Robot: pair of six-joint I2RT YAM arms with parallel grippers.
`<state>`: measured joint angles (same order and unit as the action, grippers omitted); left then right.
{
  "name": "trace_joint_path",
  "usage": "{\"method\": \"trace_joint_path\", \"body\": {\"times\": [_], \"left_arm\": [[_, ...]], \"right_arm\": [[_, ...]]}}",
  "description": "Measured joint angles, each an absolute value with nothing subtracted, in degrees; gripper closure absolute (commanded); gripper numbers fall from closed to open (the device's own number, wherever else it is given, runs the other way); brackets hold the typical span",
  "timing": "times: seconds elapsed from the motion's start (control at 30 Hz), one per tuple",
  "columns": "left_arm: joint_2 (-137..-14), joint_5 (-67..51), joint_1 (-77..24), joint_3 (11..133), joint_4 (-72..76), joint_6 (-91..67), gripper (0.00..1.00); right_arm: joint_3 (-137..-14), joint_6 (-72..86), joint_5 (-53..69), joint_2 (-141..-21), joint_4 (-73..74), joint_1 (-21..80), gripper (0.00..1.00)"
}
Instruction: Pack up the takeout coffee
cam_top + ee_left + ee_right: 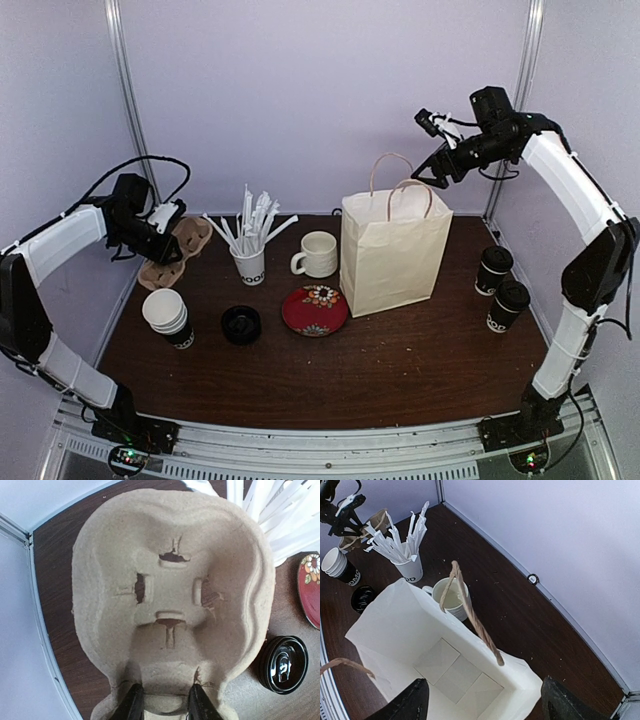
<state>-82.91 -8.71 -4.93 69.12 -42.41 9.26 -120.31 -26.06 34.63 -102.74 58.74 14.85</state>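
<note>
The left gripper [165,706] is pinched narrowly on the middle of a pulp carrier [170,580], between its two halves, holding it at the back-left corner of the table [400,360]. The right gripper [425,175] hangs over the open bag [455,670] with its jaws spread wide and nothing between them (the bag's floor shows bare). The far coffee [494,270] and near coffee [508,305] stand upright, lids on, close together at the table's right edge, to the right of the bag and apart from it. A mug [318,253], plate [315,310] and straw cup [250,265] sit left of the bag
</note>
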Motion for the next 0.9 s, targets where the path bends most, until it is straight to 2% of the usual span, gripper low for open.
{"method": "trace_joint_path", "body": {"times": [0.13, 0.23, 0.27, 0.37, 0.4, 0.43, 0.63, 0.9], "left_arm": [[-81.30, -8.69, -4.93, 69.43, -44.27, 8.78, 0.74], [-79.48, -9.30, -4.97, 71.42, -46.09, 8.32, 0.74], [-78.87, -9.50, -5.06, 72.34, -46.61, 8.21, 0.74], [-76.93, -10.44, -6.11, 77.01, -48.58, 8.14, 0.74], [-76.66, -10.61, -6.68, 78.76, -49.17, 8.14, 0.74], [-76.49, -10.87, -7.42, 80.68, -49.78, 8.16, 0.74], [-76.44, -12.86, -15.18, 90.45, -51.83, 8.05, 0.74], [-76.75, -17.32, -28.49, 95.09, -50.76, 5.87, 0.74]], "right_arm": [[-124.42, -26.59, 34.35, -108.79, 58.57, 16.69, 0.24], [-127.44, -26.24, 34.35, -112.29, 58.19, 17.41, 0.35], [-127.85, -26.02, 34.46, -112.81, 57.91, 17.56, 0.42], [-128.14, -25.39, 34.85, -113.19, 57.19, 17.80, 0.87], [-128.42, -25.67, 35.05, -113.16, 57.19, 17.91, 0.97], [-128.81, -25.63, 35.14, -113.16, 57.17, 18.02, 1.00], [-125.95, -27.46, 35.18, -110.17, 57.78, 18.92, 1.00], [-111.50, -29.30, 35.75, -94.61, 59.57, 21.63, 1.00]]}}
